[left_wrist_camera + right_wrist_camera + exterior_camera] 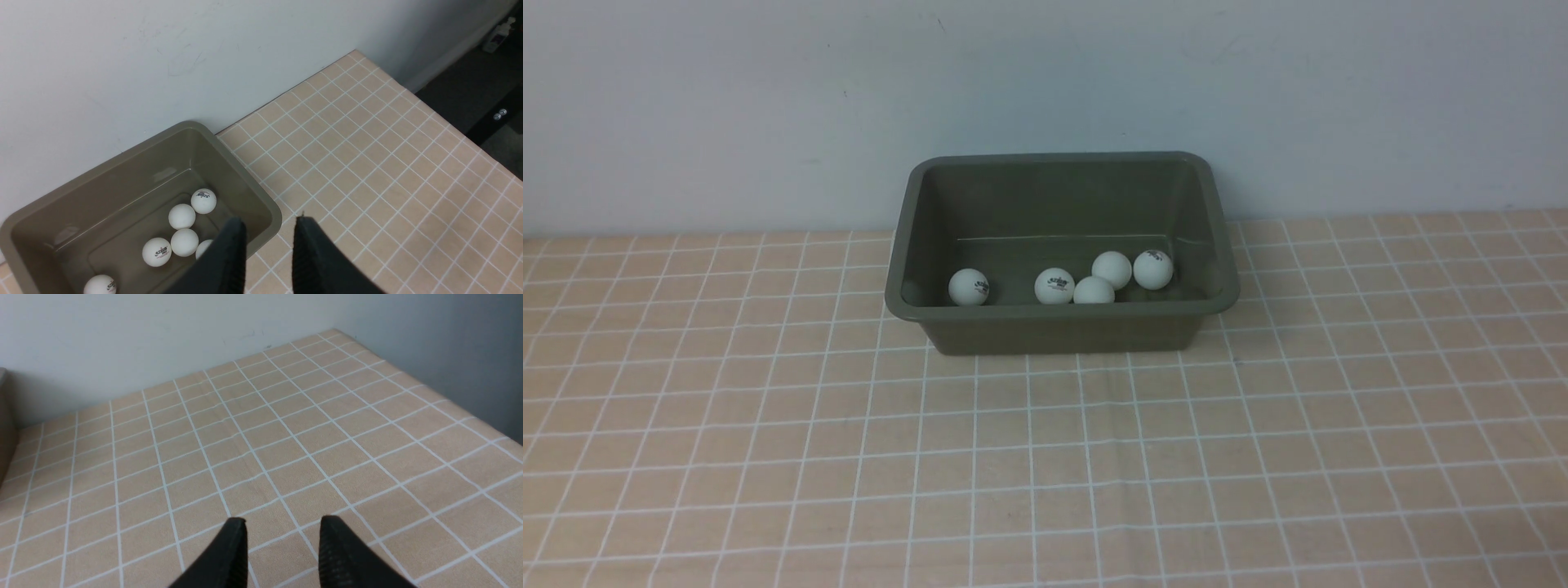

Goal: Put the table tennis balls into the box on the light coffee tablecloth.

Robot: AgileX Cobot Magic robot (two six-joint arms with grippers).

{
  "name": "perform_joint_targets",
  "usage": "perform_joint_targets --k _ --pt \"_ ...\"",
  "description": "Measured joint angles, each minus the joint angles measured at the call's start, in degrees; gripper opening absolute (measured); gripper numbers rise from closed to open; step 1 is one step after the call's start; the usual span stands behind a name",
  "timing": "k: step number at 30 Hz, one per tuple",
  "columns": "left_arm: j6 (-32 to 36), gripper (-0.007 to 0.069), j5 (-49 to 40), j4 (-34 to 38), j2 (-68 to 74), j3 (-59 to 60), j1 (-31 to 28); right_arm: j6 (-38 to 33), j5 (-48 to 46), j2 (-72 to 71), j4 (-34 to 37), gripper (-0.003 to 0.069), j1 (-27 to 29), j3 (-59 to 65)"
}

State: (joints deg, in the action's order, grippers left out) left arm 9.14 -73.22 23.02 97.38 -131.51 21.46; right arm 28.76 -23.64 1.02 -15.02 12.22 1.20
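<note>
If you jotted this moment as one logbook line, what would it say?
table tennis balls: six in box | tablecloth: no balls visible | left gripper: empty | right gripper: empty

Six balls (184, 242) sat inside the box (245, 179) by the wall (163, 49). The left claw (269, 228) hung empty above the box's rim and the tablecloth (388, 171), fingers (229, 257) narrowly parted.
</note>
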Motion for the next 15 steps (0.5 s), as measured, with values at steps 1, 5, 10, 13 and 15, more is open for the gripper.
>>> perform_joint_targets --k 1,5,10,13,15 --pt "0.00 0.0120 0.00 0.11 0.00 0.00 0.00 0.00 0.05 0.00 0.00 0.0232 0.00 0.00" --pt "0.02 0.0120 0.00 0.69 0.00 0.00 0.00 0.00 0.05 0.00 0.00 0.0232 0.00 0.00" --pt "0.02 0.0120 0.00 0.86 0.00 0.00 0.00 0.00 0.05 0.00 0.00 0.0232 0.00 0.00" --pt "0.02 0.0120 0.00 0.88 0.00 0.00 0.00 0.00 0.05 0.00 0.00 0.0232 0.00 0.00" --pt "0.02 0.0120 0.00 0.88 0.00 0.00 0.00 0.00 0.05 0.00 0.00 0.0232 0.00 0.00"
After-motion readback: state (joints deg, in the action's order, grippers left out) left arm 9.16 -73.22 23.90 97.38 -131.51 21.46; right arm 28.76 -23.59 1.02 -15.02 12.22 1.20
